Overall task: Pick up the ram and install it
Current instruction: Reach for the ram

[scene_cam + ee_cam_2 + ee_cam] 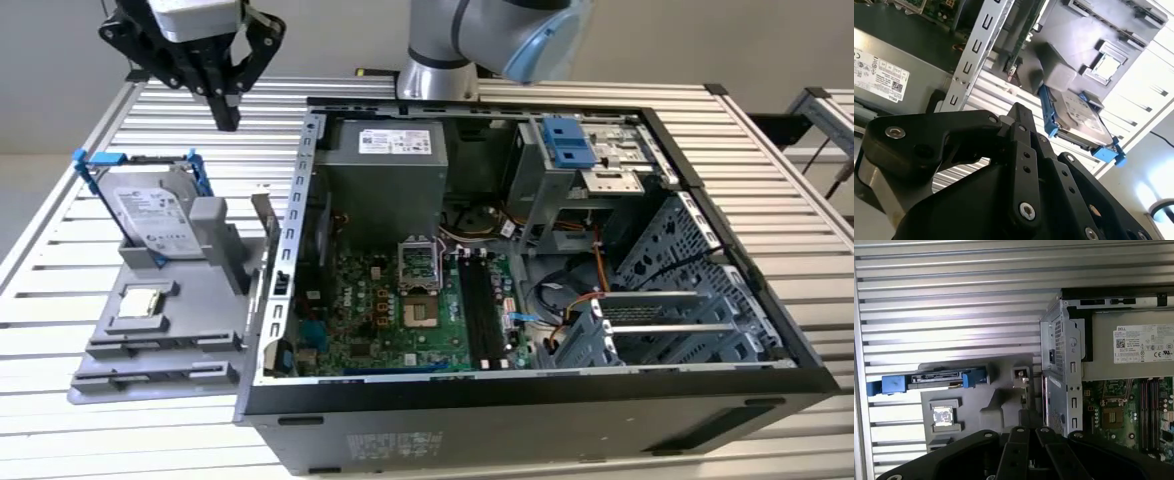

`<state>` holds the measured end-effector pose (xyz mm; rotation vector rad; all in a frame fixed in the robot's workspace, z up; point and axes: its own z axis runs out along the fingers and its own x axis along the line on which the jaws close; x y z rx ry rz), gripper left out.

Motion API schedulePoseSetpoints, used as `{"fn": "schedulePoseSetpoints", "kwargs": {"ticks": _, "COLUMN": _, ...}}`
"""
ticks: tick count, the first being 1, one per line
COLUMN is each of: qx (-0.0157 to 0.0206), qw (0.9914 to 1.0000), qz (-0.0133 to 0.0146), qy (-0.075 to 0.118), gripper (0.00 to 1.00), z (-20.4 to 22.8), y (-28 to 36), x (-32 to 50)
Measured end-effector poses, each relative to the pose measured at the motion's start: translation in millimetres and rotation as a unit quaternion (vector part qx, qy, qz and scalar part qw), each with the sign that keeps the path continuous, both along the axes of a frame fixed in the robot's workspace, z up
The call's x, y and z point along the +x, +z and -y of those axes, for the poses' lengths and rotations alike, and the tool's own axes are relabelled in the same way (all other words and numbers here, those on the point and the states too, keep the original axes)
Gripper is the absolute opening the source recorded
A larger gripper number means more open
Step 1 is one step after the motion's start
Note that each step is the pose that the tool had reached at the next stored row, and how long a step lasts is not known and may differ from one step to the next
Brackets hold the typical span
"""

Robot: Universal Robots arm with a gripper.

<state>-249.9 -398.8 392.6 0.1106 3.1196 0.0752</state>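
The hand (227,116) hangs in the upper left of the exterior view, its 2 fingers pressed together on nothing. The ram (263,232) stands on its thin edge in the grey holder (147,345), left of middle, likely so it is easy to pinch from above. The computer case (534,385) lies open, likely so its slots face up. The table (80,150) is metal slats; a grey wall (40,70) is behind.
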Motion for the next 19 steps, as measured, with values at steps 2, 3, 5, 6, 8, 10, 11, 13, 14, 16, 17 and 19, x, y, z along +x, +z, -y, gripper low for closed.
{"fn": "schedulePoseSetpoints", "kwargs": {"ticks": 2, "qx": 0.0, "qw": 1.0, "qz": -0.0006, "qy": 0.0, "gripper": 0.0, "z": 0.0, "y": -0.1, "x": -7.0}}
{"fn": "schedulePoseSetpoints", "kwargs": {"ticks": 3, "qx": 0.0, "qw": 1.0, "qz": -0.0009, "qy": 0.0, "gripper": 0.0, "z": 0.0, "y": 0.0, "x": -10.5}}
{"fn": "schedulePoseSetpoints", "kwargs": {"ticks": 5, "qx": 0.0, "qw": 1.0, "qz": -0.0011, "qy": 0.0, "gripper": 0.0, "z": 0.0, "y": 0.0, "x": -17.9}}
{"fn": "schedulePoseSetpoints", "kwargs": {"ticks": 6, "qx": 0.0, "qw": 1.0, "qz": -0.0012, "qy": 0.0, "gripper": 0.0, "z": 0.0, "y": 0.0, "x": -21.3}}
{"fn": "schedulePoseSetpoints", "kwargs": {"ticks": 8, "qx": 0.0, "qw": 1.0, "qz": -0.0012, "qy": 0.001, "gripper": 0.0, "z": 0.0, "y": 0.0, "x": -27.7}}
{"fn": "schedulePoseSetpoints", "kwargs": {"ticks": 10, "qx": 0.0, "qw": 1.0, "qz": -0.0012, "qy": 0.001, "gripper": 0.0, "z": 0.0, "y": 0.0, "x": -33.5}}
{"fn": "schedulePoseSetpoints", "kwargs": {"ticks": 11, "qx": 0.0, "qw": 1.0, "qz": -0.0012, "qy": 0.002, "gripper": 0.0, "z": 0.0, "y": 0.0, "x": -36.3}}
{"fn": "schedulePoseSetpoints", "kwargs": {"ticks": 13, "qx": 0.0, "qw": 0.99999, "qz": -0.0012, "qy": 0.004, "gripper": 0.0, "z": 0.0, "y": 0.0, "x": -40.3}}
{"fn": "schedulePoseSetpoints", "kwargs": {"ticks": 14, "qx": 0.0, "qw": 0.99998, "qz": -0.0012, "qy": 0.007, "gripper": 0.0, "z": 0.0, "y": 0.0, "x": -41.6}}
{"fn": "schedulePoseSetpoints", "kwargs": {"ticks": 16, "qx": 0.0, "qw": 0.99988, "qz": -0.0012, "qy": 0.015, "gripper": 0.0, "z": 0.0, "y": 0.0, "x": -43.1}}
{"fn": "schedulePoseSetpoints", "kwargs": {"ticks": 17, "qx": 0.0, "qw": 0.9998, "qz": -0.0012, "qy": 0.02, "gripper": 0.0, "z": 0.0, "y": 0.0, "x": -43.7}}
{"fn": "schedulePoseSetpoints", "kwargs": {"ticks": 19, "qx": 0.0, "qw": 0.99959, "qz": -0.0012, "qy": 0.029, "gripper": 0.0, "z": 0.0, "y": 0.0, "x": -45.1}}
